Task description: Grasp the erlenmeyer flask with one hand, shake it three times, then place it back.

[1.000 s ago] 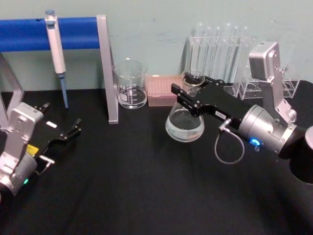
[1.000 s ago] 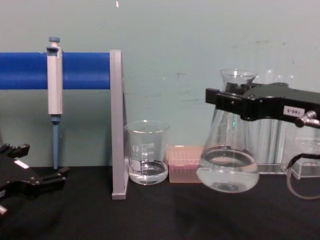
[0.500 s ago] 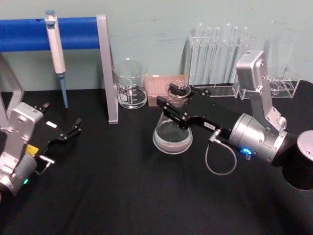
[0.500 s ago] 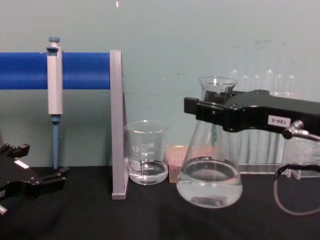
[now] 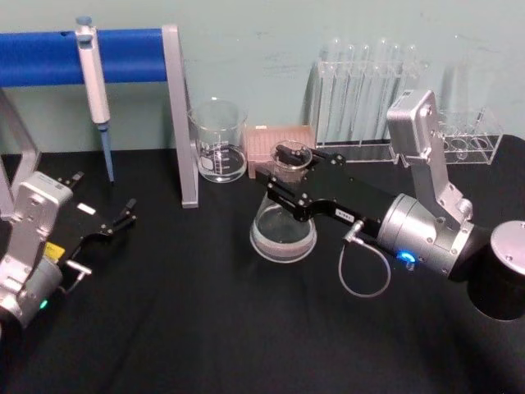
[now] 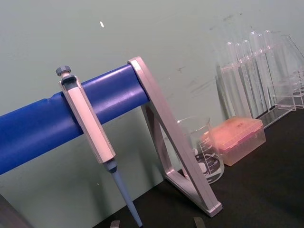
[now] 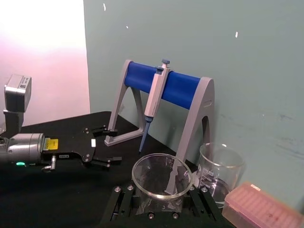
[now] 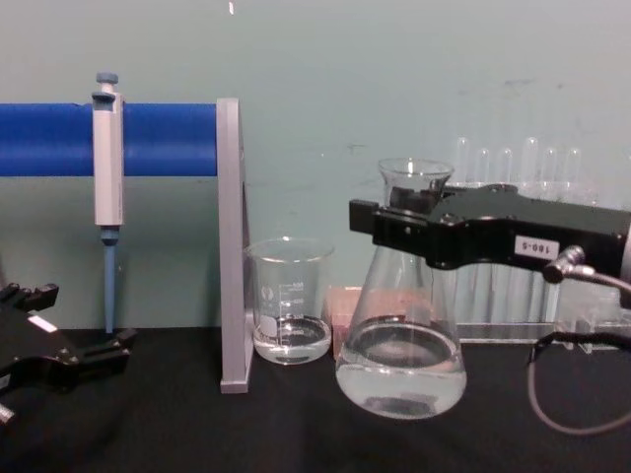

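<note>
The erlenmeyer flask (image 5: 283,231) is clear glass with some clear liquid in its wide base. It sits low over the black table's middle, slightly tilted; I cannot tell whether its base touches. My right gripper (image 5: 288,184), the hand, is shut on its neck just under the flared rim, reaching in from the right. The chest view has the flask (image 8: 400,365) large at centre right, with the right gripper (image 8: 406,223) across its neck. The right wrist view looks down on the flask's rim (image 7: 161,176). My left gripper (image 5: 105,215) rests parked at the left, open with nothing in it.
A glass beaker (image 5: 218,141) and a pink tip box (image 5: 275,144) stand just behind the flask. A pipette (image 5: 92,74) hangs on the blue-barred stand (image 5: 180,115) at back left. Test tubes in a clear rack (image 5: 365,90) stand at back right.
My right gripper has carried the flask to the left, from in front of the test tubes to in front of the pink box. The left arm has not moved.
</note>
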